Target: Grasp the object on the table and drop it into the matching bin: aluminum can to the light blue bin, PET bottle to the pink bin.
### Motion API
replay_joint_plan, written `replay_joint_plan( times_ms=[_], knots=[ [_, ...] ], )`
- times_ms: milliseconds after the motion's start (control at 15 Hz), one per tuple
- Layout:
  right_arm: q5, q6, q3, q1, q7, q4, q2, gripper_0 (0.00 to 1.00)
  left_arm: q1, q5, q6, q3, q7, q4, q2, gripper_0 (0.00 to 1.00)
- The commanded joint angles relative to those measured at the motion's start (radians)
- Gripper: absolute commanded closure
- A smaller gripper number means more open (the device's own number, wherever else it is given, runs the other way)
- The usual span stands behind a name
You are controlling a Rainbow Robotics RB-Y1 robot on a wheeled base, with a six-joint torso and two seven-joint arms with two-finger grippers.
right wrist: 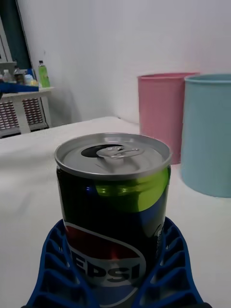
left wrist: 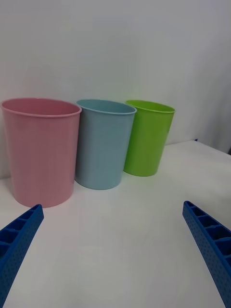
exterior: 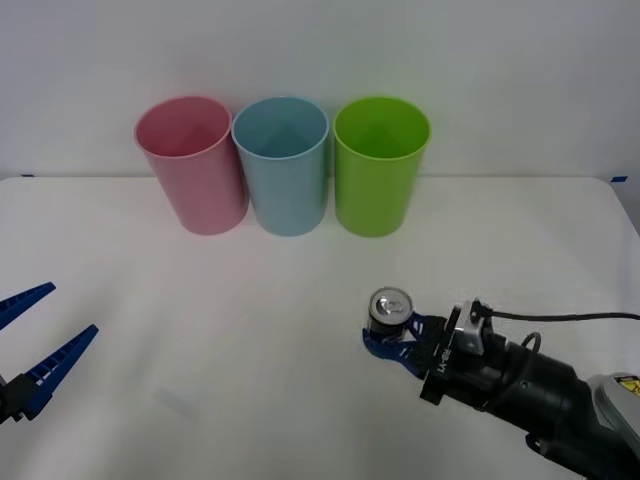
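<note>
The aluminum can point(exterior: 390, 308) point(right wrist: 113, 207), dark with a silver lid and a red, white and blue logo, is held upright above the white table point(exterior: 200, 330), right of centre and in front of the bins. My right gripper point(exterior: 392, 335) point(right wrist: 114, 250) is shut on the can, one blue finger pressed against each side of its lower half. At the table's back stand the pink bin point(exterior: 192, 165) point(right wrist: 161, 110) point(left wrist: 41, 149) and, just right of it, the light blue bin point(exterior: 283, 165) point(right wrist: 209, 134) point(left wrist: 103, 142). My left gripper point(exterior: 72, 308) point(left wrist: 111, 208) is open at the front left, holding nothing.
A lime green bin point(exterior: 380, 165) point(left wrist: 147, 137) stands right of the light blue one, and the three bins nearly touch. Bare white tabletop lies between the can and the bins. A cable point(exterior: 570, 318) runs from my right wrist to the right edge.
</note>
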Motion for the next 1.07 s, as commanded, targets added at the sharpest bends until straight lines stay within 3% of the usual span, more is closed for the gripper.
replay_joint_plan(
  times_ms=[67,333,600,867,1067],
  knots=[
    [-0.002,0.027,-0.034,0.005,-0.114,-0.090,-0.007,1.00,0.000,0.000,0.000,0.000,0.000,0.000,0.000,0.00],
    [-0.002,0.056,-0.095,0.003,-0.286,-0.198,-0.006,1.00,0.000,0.000,0.000,0.000,0.000,0.000,0.000,0.00],
    [-0.002,0.085,-0.124,-0.037,-0.355,-0.231,-0.006,1.00,0.000,0.000,0.000,0.000,0.000,0.000,0.000,0.00],
    [0.024,0.171,-0.111,-0.120,-0.378,-0.236,-0.006,1.00,0.000,0.000,0.000,0.000,0.000,0.000,0.000,0.00],
    [0.052,0.298,-0.049,-0.187,-0.407,-0.236,-0.006,1.00,0.000,0.000,0.000,0.000,0.000,0.000,0.000,0.00]
  ],
)
